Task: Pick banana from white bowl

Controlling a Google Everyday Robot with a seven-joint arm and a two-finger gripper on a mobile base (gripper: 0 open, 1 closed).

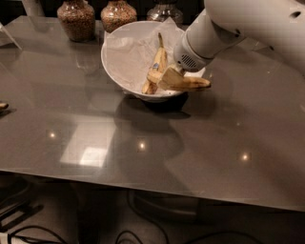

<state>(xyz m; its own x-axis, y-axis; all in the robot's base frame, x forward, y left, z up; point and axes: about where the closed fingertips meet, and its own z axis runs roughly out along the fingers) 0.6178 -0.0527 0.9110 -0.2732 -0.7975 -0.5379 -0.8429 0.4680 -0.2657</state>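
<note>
The white bowl [119, 57] stands at the back middle of the grey table, lined with white paper. My gripper [164, 78] reaches down into the bowl's right side from the white arm [209, 33]. It is part open at the left end of the speckled yellow banana [190, 84]. The banana lies nearly level and pokes out to the right over the bowl's rim, its dark tip past the edge. A second banana with a blue sticker and a long stem [158, 59] leans inside the bowl just left of the gripper.
Two glass jars of brown grain [76, 19] [117, 14] and a third jar [164, 9] stand behind the bowl. A small object [3, 106] lies at the table's left edge. The table's front edge [152, 186] runs across the view, with cables on the floor below.
</note>
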